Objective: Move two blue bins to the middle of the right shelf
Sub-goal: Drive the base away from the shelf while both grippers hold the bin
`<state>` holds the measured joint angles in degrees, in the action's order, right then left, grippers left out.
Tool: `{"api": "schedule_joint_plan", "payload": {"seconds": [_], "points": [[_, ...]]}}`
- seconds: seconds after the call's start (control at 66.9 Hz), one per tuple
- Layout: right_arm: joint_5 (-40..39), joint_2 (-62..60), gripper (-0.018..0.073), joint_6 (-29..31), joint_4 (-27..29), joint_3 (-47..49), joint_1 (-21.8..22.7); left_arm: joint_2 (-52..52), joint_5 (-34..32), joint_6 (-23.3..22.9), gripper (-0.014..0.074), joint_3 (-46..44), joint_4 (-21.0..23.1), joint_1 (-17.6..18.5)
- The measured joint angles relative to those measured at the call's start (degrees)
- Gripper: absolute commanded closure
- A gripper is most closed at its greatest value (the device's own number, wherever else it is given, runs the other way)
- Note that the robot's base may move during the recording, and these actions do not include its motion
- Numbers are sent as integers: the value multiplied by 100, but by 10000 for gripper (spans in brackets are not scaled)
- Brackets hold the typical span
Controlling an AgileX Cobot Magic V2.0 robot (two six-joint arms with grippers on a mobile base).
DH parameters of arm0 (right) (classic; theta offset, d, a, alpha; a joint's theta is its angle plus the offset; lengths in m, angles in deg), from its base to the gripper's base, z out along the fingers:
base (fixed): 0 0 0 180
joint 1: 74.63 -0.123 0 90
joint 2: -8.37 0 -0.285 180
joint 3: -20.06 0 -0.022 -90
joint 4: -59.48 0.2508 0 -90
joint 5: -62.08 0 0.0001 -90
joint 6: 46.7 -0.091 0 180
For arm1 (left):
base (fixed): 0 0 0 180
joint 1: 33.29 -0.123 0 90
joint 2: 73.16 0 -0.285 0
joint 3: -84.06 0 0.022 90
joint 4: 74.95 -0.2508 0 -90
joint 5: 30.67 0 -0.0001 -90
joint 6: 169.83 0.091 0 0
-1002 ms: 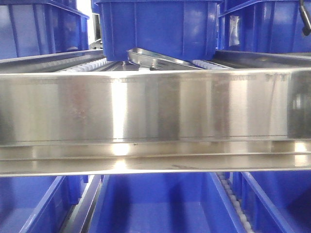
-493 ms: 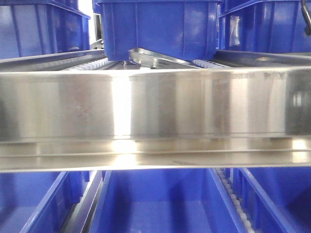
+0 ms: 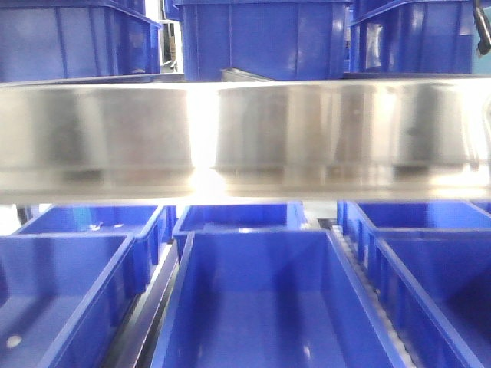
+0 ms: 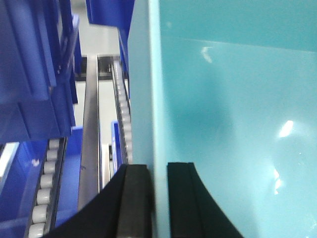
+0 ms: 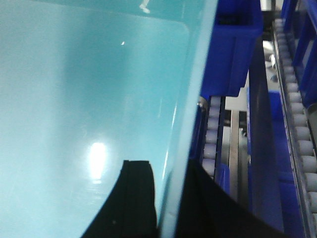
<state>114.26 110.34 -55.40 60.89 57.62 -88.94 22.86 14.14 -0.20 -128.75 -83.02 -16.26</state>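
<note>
The steel shelf rail [image 3: 307,130] hides the bases of the upper bins [image 3: 261,38] from me. My left tool [image 4: 157,198] and right tool [image 5: 171,208] each clamp a wall of the bin [image 3: 261,307]. The rail sits higher in view than before.

The bins [image 3: 261,307] are blue, the shelf rail [image 3: 307,130] silver.

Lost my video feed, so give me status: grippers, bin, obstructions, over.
Both clamped on bin walls: left gripper, right gripper. Ahead: steel shelf rail spanning the view, other blue bins above it.
</note>
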Motion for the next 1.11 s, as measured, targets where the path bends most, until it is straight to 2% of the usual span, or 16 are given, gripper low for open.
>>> {"api": "schedule_joint_plan", "payload": {"seconds": [0.314,1.106], "points": [[-626,0,727,13,-63,0,25,0,-490,23,707,0,-46,-10],[-733,0,727,27,-63,0,25,-14,-516,27,707,0,-59,-32]]}}
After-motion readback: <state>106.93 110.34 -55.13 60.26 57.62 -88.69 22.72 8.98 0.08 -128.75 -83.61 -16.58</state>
